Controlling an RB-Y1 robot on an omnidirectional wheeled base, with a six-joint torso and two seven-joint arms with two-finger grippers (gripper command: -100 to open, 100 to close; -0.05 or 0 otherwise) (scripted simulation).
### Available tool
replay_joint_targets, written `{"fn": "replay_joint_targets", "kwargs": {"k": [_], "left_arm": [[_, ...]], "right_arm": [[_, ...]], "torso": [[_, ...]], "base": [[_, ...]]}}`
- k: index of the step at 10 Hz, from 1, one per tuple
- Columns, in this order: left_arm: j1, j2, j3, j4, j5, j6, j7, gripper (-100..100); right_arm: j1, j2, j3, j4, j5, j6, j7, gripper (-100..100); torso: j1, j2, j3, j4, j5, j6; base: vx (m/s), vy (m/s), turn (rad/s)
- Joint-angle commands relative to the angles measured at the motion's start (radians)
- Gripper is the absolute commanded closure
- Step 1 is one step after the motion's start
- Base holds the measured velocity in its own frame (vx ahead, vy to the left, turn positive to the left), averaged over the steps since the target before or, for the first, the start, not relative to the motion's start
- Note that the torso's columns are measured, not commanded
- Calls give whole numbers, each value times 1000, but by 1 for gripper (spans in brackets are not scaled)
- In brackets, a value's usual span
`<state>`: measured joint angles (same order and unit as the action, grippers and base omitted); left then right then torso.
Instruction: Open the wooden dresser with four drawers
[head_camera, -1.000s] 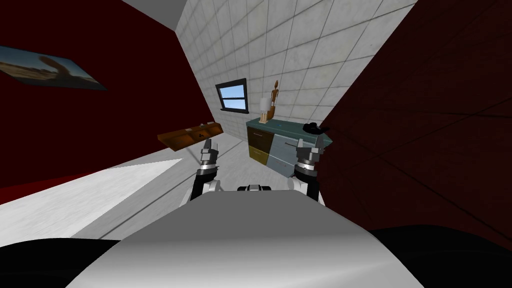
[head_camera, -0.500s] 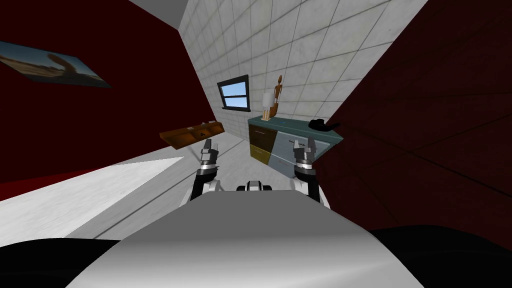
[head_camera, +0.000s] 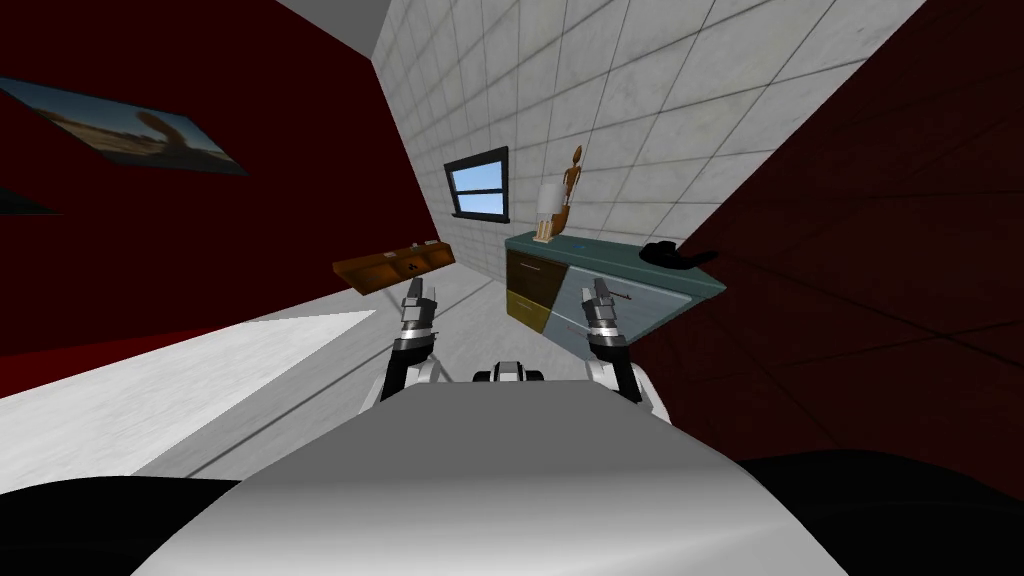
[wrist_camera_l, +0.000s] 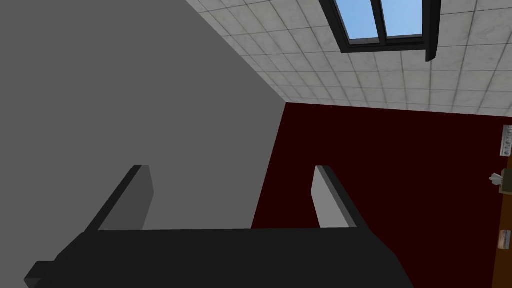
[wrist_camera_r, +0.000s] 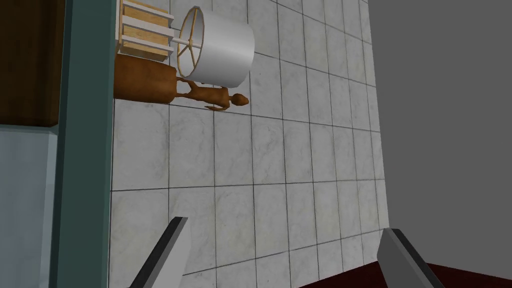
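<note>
Head view has shifted with my base, dresser (head_camera: 600, 258) seemingly nearer; left tool (head_camera: 421, 289) and right tool (head_camera: 602, 291) both spread.

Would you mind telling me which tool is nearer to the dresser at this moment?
Right. The right tool hovers in front of the dresser's pale front. The left tool is farther off to the dresser's side, above the floor.

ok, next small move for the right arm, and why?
Probably tip the right jaws down toward the drawer fronts of the dresser. They stand open but aim past its teal top edge at the tiled wall, so as aimed they would likely miss every drawer.
</note>
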<state>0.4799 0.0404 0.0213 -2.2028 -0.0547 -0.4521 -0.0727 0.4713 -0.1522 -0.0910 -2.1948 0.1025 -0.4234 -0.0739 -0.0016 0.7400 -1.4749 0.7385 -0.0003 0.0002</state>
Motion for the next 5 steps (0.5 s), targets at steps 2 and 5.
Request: {"fn": "replay_joint_targets", "kwargs": {"k": [2, 5], "left_arm": [[0, 0, 0, 0, 0, 0, 0, 0], [0, 0, 0, 0, 0, 0, 0, 0]], "right_arm": [[-1, -21, -14, 41, 99, 63, 16, -100], [-2, -39, -31, 81, 185, 130, 30, -100]], "torso": [[3, -2, -1, 0, 1, 0], [0, -1, -1, 0, 0, 0]], "base": [[73, 94, 92], [55, 62, 75]]}}
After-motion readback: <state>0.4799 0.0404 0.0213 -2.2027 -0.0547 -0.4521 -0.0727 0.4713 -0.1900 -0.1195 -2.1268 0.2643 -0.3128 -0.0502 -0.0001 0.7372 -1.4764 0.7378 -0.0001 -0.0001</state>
